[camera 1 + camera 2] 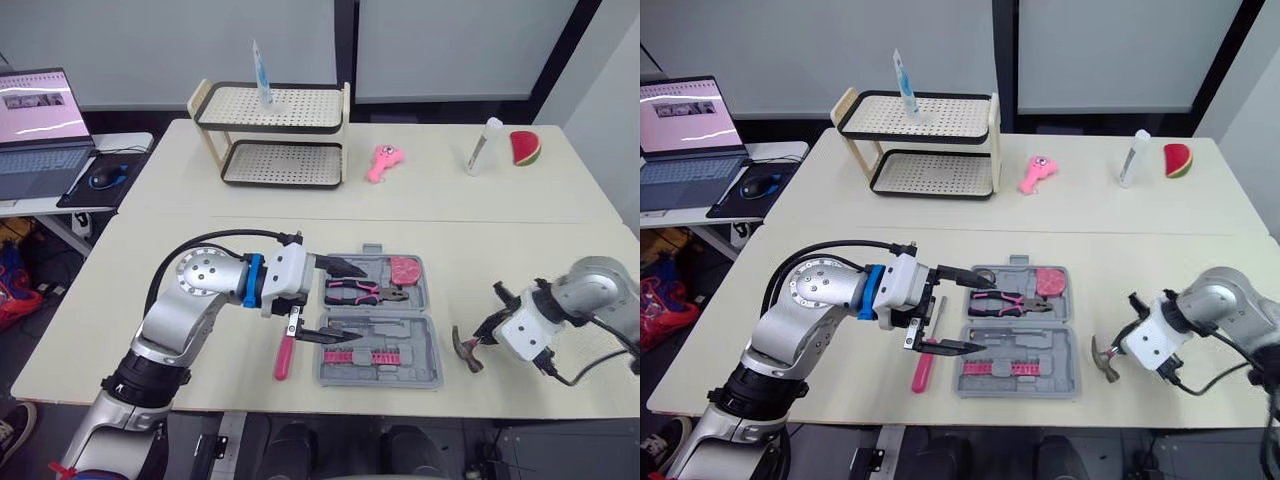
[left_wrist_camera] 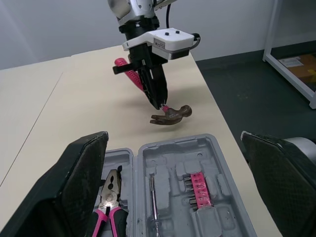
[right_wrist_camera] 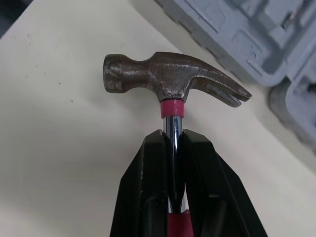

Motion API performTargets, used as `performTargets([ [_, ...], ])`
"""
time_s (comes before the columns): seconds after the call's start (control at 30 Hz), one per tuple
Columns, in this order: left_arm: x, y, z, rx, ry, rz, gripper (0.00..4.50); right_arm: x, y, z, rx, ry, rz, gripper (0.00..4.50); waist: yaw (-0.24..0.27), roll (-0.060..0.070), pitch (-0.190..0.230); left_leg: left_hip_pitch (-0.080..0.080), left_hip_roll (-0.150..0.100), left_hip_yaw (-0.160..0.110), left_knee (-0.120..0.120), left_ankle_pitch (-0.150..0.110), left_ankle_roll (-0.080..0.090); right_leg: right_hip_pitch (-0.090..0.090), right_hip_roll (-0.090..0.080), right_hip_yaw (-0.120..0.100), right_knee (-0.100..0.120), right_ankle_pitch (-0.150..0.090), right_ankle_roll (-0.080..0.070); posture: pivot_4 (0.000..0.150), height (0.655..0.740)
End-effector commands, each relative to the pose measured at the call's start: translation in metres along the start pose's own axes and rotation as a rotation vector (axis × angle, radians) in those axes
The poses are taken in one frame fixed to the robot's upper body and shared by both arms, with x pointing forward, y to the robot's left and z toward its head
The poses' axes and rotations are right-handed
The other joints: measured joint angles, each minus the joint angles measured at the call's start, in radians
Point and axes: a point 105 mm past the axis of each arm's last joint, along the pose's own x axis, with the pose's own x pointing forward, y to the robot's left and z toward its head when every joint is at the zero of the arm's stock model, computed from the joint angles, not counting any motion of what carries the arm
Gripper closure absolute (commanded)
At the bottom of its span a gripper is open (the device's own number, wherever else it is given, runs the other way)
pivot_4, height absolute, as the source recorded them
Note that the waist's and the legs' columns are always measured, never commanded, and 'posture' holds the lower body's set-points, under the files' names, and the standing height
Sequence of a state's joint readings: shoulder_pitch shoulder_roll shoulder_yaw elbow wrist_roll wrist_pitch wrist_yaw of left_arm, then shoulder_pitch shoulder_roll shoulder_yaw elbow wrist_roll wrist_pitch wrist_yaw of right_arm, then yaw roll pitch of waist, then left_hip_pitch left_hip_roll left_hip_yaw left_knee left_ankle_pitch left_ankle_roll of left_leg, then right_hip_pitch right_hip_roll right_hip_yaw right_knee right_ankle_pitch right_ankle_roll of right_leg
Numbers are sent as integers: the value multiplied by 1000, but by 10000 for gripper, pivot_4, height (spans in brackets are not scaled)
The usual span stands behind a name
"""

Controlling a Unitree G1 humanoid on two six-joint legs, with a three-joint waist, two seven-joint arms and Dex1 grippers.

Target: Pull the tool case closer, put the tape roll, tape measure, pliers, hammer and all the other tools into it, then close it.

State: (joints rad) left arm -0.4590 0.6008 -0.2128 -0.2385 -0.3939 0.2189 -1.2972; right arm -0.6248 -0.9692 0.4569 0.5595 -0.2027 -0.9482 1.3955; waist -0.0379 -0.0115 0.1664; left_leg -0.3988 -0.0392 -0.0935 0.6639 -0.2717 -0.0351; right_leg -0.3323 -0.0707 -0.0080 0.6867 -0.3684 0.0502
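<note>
The grey tool case lies open near the table's front edge. In it are pink-handled pliers, a pink round item and a pink bit holder. My left gripper hangs open just over the case's left part, nothing between its fingers. A pink-handled screwdriver lies on the table left of the case. Right of the case, my right gripper is shut on the hammer by its shaft just below the head, which points down close to the table.
At the back stand a two-tier rack with a tube on top, a pink toy, a white bottle and a watermelon slice. A laptop and mouse sit on a side desk at far left.
</note>
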Motion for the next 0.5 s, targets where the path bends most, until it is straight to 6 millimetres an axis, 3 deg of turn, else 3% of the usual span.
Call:
performTargets([
  [0.03,1,-6,8,20,-15,-4,0,-4,-1,-13,-150,54,89,42790,-1,0,0,0,0,0,0,0,0,0,0,0,0,0,0,1500,7400],
  [0.3,1,-13,9,-1,-11,30,0,-1,2,-26,-325,84,275,42790,-4,1,0,0,0,-1,0,0,-1,-1,0,0,-1,0,0,1500,7400],
  [0.5,1,-15,8,-6,-1,56,0,7,-2,-23,-423,64,296,42790,-5,1,0,0,0,-1,0,0,-1,-2,0,0,0,0,0,1500,7400],
])
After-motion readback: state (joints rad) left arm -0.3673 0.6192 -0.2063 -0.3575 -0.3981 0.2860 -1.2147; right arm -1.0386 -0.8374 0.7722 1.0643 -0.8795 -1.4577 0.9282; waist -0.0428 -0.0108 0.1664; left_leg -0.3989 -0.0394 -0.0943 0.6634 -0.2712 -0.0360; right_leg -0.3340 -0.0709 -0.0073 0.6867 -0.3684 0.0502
